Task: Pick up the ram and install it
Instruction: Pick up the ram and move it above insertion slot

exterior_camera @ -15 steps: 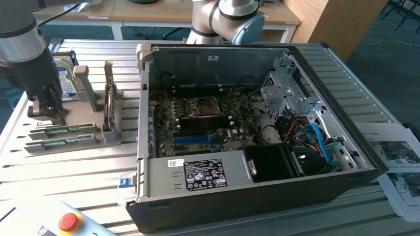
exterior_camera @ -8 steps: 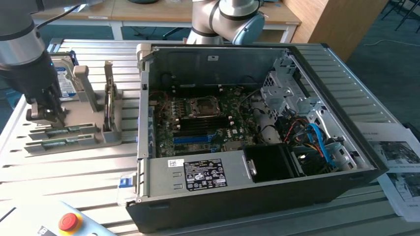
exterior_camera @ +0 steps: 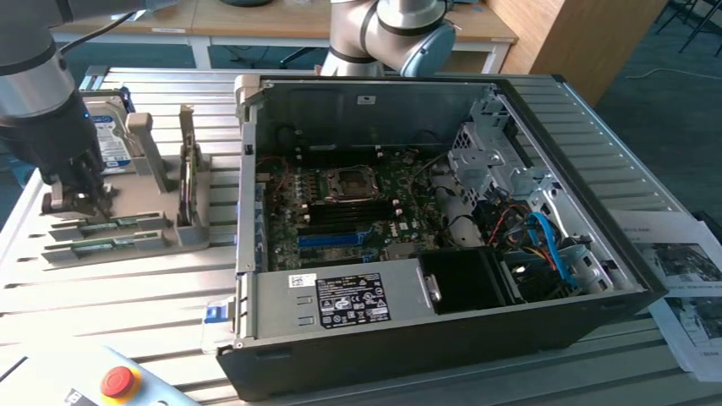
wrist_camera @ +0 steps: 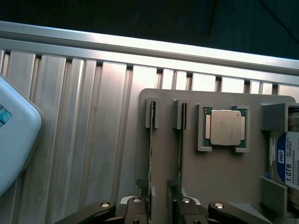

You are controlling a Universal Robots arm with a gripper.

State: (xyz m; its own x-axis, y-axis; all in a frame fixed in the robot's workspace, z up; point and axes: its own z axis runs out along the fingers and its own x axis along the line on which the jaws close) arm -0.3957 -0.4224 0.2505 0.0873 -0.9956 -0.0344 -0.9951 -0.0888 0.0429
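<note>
ram [exterior_camera: 113, 224]: 2 green sticks, both on edge in side-by-side slots of the grey holder [exterior_camera: 169, 241]. Holder sits on the slatted alu table [exterior_camera: 124, 296], to ext view's left of the open PC case [exterior_camera: 451, 334]. Neither stick lifted.

Gripper [exterior_camera: 77, 199] is down at the holder's end on ext view's left, jaws part open, nothing in them. In the wrist view the fingers [wrist_camera: 136, 205] sit at the end of the two slots. Can't tell whether they straddle one stick or both, or if pads touch.

CPU [wrist_camera: 225, 127] lies flat in its square pocket just beside the slots. Blue-label HDD [wrist_camera: 286, 161] is past that, btw grey posts.

Mobo [exterior_camera: 338, 211] is in the case. White box w/ red button [exterior_camera: 113, 382] at table's near corner. Printed sheets [exterior_camera: 677, 271] by the case on ext view's right.
</note>
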